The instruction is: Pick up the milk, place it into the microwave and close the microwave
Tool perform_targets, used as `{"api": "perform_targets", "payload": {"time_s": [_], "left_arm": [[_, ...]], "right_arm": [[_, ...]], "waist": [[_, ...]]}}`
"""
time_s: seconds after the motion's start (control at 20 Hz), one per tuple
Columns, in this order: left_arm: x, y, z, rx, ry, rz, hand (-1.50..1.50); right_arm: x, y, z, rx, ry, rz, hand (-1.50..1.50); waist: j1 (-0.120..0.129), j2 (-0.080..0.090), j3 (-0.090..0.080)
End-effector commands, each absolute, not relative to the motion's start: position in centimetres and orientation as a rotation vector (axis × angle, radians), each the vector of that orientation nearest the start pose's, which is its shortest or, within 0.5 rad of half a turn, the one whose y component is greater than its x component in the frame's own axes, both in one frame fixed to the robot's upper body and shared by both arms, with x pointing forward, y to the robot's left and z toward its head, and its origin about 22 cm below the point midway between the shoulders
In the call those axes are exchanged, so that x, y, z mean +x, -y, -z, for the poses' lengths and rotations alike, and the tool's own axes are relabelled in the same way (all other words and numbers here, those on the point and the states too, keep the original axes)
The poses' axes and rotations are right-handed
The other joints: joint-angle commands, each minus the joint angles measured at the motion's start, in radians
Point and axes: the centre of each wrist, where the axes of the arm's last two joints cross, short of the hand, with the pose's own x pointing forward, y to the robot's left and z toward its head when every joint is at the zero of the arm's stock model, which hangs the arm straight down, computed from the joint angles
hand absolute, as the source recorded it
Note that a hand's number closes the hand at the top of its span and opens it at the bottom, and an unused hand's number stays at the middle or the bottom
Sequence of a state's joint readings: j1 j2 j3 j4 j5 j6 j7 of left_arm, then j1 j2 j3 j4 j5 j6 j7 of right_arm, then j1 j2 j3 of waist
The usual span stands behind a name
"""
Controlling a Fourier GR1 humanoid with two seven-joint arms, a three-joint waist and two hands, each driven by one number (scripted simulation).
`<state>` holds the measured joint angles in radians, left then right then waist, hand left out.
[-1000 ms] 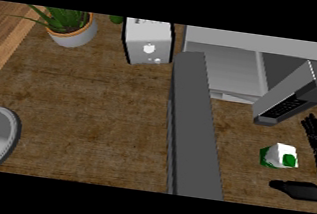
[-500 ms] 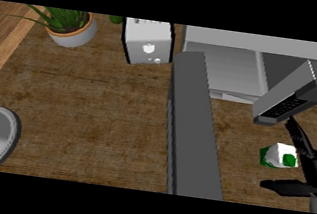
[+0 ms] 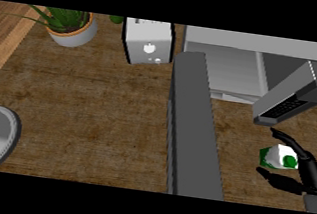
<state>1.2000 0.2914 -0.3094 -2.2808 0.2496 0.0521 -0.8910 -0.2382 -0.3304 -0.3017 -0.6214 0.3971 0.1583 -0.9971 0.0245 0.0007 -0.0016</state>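
Closing in since the earlier frame, the robot's right hand [image 3: 310, 174] now has its fingers [image 3: 299, 149] arched over the far side of the milk carton [image 3: 278, 157] and its thumb curled in at the near side. The carton stands upright on the wooden counter [image 3: 94, 110], just in front of the lower corner of the microwave's open door [image 3: 301, 95]. The microwave [image 3: 226, 67] gapes beyond. The likeliest trouble is that door: lifted straight ahead, carton or knuckles could strike its edge. A thumb set off-centre might also let the carton twist as it rises.
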Motion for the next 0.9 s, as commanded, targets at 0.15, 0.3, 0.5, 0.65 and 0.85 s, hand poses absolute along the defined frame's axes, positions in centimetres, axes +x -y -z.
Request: {"api": "perform_targets", "payload": {"time_s": [0.15, 0.3, 0.5, 0.65, 0.85], "left_arm": [[-1.4, -24.4, -5.4, 0.108, 1.990, -0.215, -1.50], [-2.1, -24.6, -6.1, 0.099, 1.996, -0.231, -1.50], [-1.8, -23.7, -5.2, 0.058, 1.997, -0.229, -1.50], [-1.6, -24.6, -5.1, 0.060, 2.002, -0.208, -1.50], [-1.4, -25.0, -5.1, 0.057, 1.994, -0.201, -1.50]], "right_arm": [[23.8, 38.0, 12.2, -0.322, 1.824, -0.647, 1.50], [24.3, 39.4, 11.6, -0.362, 1.793, -0.649, 1.50], [23.8, 38.6, 12.7, -0.386, 1.779, -0.671, 1.50], [28.0, 33.1, 12.3, -0.403, 1.798, -0.657, 1.50], [30.3, 30.3, 11.6, -0.407, 1.844, -0.645, 1.50]], "waist": [[0.004, 0.006, 0.005], [0.012, 0.005, 0.005], [0.020, 0.011, 0.007], [0.028, 0.013, 0.007], [0.032, 0.017, 0.007]]}}
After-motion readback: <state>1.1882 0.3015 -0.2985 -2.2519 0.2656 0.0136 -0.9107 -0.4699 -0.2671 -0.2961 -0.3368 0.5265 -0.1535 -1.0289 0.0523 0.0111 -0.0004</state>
